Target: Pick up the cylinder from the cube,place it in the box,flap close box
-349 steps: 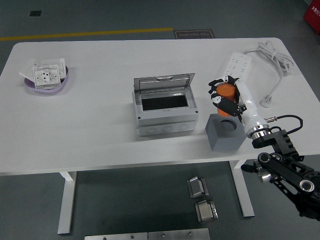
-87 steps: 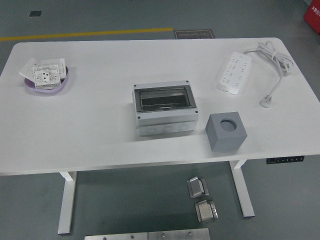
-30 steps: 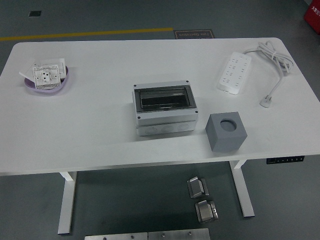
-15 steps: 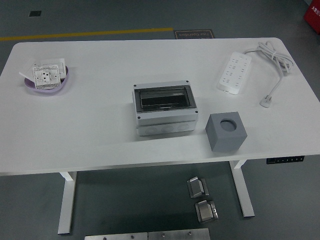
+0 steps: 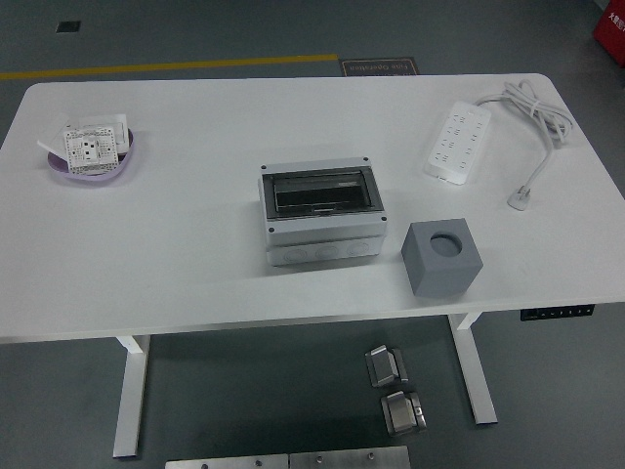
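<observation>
Box (image 5: 320, 212) is sitting mid desk (image 5: 176, 254) w/ flap shut; gray cube (image 5: 441, 256) is sitting right of it nr the front edge, its socket showing bare. Cylinder isn't visible, neither robot hand in frame.

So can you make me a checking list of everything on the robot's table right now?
Surface: white table, bare between items.
Job's things: grey box, smoky flap shut; grey cube, round hole empty; cylinder not seen.
Clutter: purple dish holding white socket plates, far left.
Grippers: nothing seen, both hands out of view.
Cables: white power strip with its cord looped, far right.
Surroundings: metal parts on the floor, yellow floor line.
</observation>
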